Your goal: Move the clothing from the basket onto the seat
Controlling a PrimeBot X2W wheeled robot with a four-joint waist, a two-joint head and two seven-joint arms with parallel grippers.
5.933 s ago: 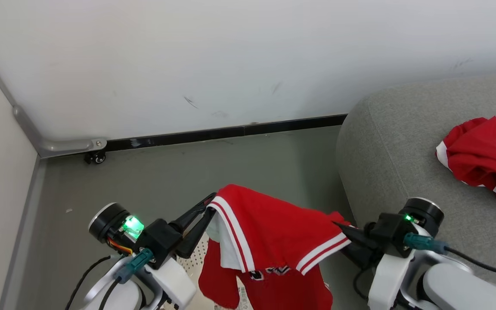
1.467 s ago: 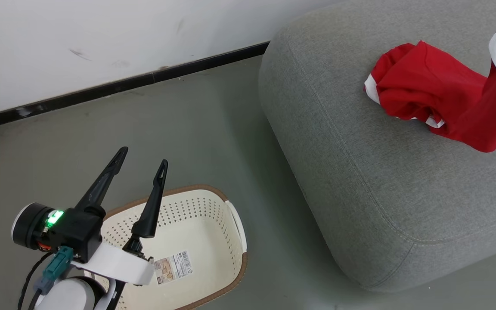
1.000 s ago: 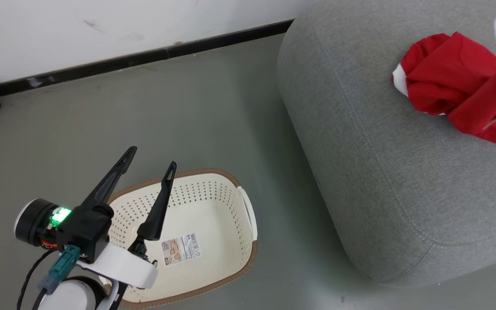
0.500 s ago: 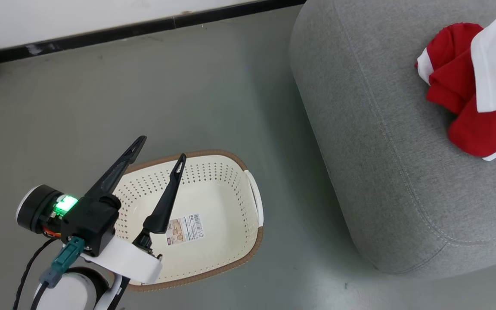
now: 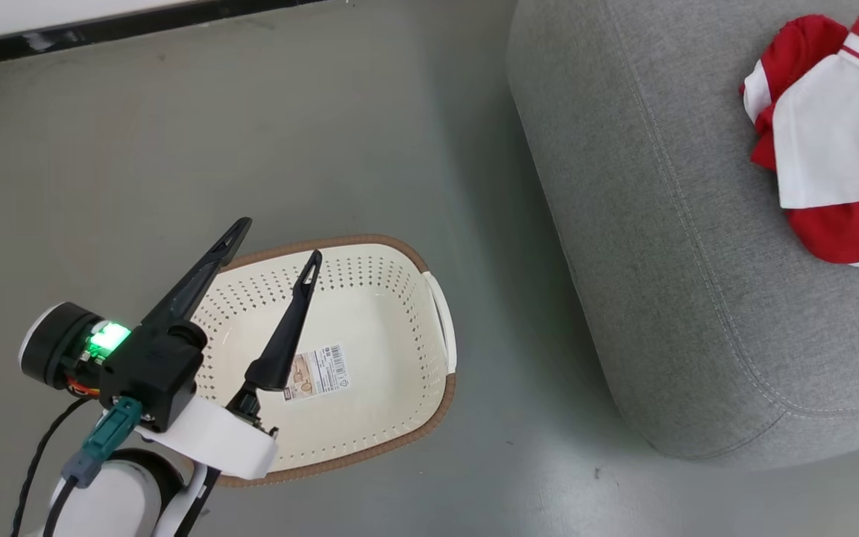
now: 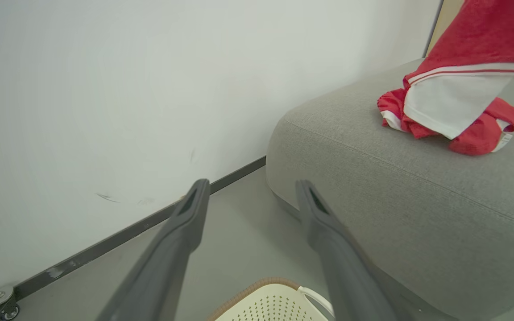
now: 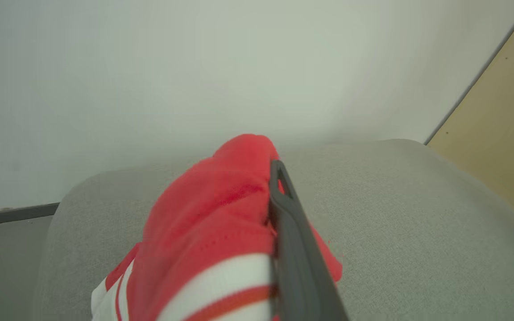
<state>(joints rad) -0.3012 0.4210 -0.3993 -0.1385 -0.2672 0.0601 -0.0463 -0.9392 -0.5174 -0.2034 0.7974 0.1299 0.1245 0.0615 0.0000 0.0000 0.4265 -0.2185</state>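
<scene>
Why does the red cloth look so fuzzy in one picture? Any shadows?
Right wrist view: the clothing sits right at the lens, so it blurs. Left wrist view: the left gripper looks soft, the seat sharp. Head view: soft even light, a faint shadow on the floor beside the seat.

— Where's the head camera?
— Up high, looking down at the basket (image 5: 370,240) and seat (image 5: 661,298)
— The wrist ones?
— Lower, facing the wall (image 6: 105,89); the right one's close to the clothing (image 7: 212,214). All share the seat

open floor (image 5: 496,186), basket (image 5: 370,277) left, seat (image 5: 661,261) right
</scene>
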